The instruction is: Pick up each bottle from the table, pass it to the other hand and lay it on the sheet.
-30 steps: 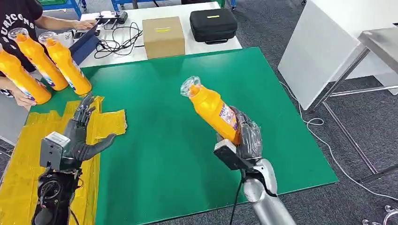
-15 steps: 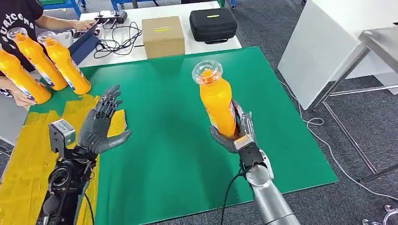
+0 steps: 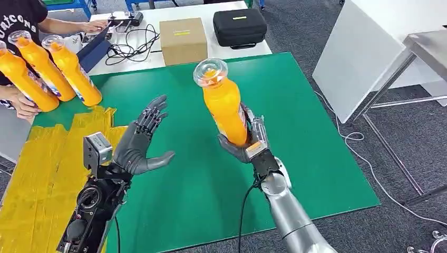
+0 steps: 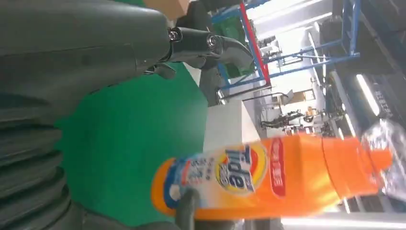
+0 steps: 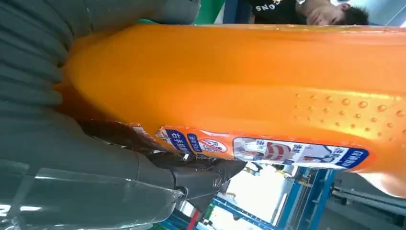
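1. Where the head view looks down on the green tabletop (image 3: pixel 316 147), the right robot hand (image 3: pixel 248 143) grips the lower body of an orange bottle (image 3: pixel 224 105), held above the tabletop's middle. The bottle stands nearly upright, its long axis leaning slightly left, clear cap up. The left robot hand (image 3: pixel 138 143) is raised to its left with fingers spread, holding nothing, near the yellow sheet (image 3: pixel 37 179). Three more orange bottles (image 3: pixel 45 66) stand at the far left, a person's hand (image 3: pixel 21 105) on one. A cardboard box (image 3: pixel 183 41) and black case (image 3: pixel 240 27) sit beyond.
2. From the left wrist, the bottle's printed front label (image 4: pixel 225 172) shows, the open fingers (image 4: pixel 210 45) apart from it.
3. From the right wrist, the bottle's dimpled side and label strip (image 5: pixel 268 151) show, pressed against the palm.
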Robot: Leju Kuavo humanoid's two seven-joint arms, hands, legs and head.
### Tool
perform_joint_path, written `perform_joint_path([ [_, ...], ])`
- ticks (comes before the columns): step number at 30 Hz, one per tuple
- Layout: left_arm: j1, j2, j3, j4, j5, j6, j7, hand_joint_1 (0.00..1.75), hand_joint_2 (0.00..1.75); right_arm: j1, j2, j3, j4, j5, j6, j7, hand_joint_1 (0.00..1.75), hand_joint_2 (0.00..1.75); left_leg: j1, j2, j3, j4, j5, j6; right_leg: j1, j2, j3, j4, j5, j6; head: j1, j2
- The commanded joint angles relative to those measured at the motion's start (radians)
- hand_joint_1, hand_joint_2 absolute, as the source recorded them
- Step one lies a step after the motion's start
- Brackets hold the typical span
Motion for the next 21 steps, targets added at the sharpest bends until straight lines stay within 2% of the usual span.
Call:
perform_joint_path([
  [1,-0.061,0.008,-0.066,0.035,0.011,0.029,0.011,0.0,1.75,-0.114,0.034,0.091,0.147,0.016,-0.017,0.005,1.75,1.75,0.001,0.002,0.003,0.001,-0.002,-0.002,0.001,0.001,0.003,0.0,-0.001,-0.001,0.0,0.0],
  [6,-0.104,0.008,-0.062,0.074,0.033,0.05,0.015,0.0,1.75,-0.156,0.072,0.192,0.209,0.036,0.017,0.009,1.75,1.75,0.001,0.002,0.003,0.0,-0.001,-0.001,0.001,0.001,0.002,0.0,-0.001,-0.001,0.0,0.0],
  [11,-0.112,0.009,-0.059,0.085,0.041,0.052,0.014,0.0,1.75,-0.159,0.075,0.215,0.222,0.037,0.018,0.004,1.75,1.75,0.001,0.001,0.003,0.0,-0.001,-0.002,0.001,0.0,0.003,0.0,-0.001,-0.001,0.0,0.0],
  [17,-0.136,0.018,-0.02,0.148,0.098,0.052,0.005,0.0,1.75,-0.152,0.074,0.406,0.258,0.116,0.072,-0.018,1.75,1.75,0.002,0.004,0.005,0.0,-0.002,-0.002,0.001,0.002,0.004,0.0,-0.001,-0.001,0.0,0.0],
  [21,-0.136,0.016,-0.018,0.166,0.106,0.037,-0.003,0.0,1.75,-0.152,0.068,0.447,0.284,0.132,0.062,-0.015,1.75,1.75,0.002,0.001,0.007,-0.001,-0.002,-0.002,0.002,0.0,0.007,-0.001,-0.002,-0.002,0.0,0.0],
])
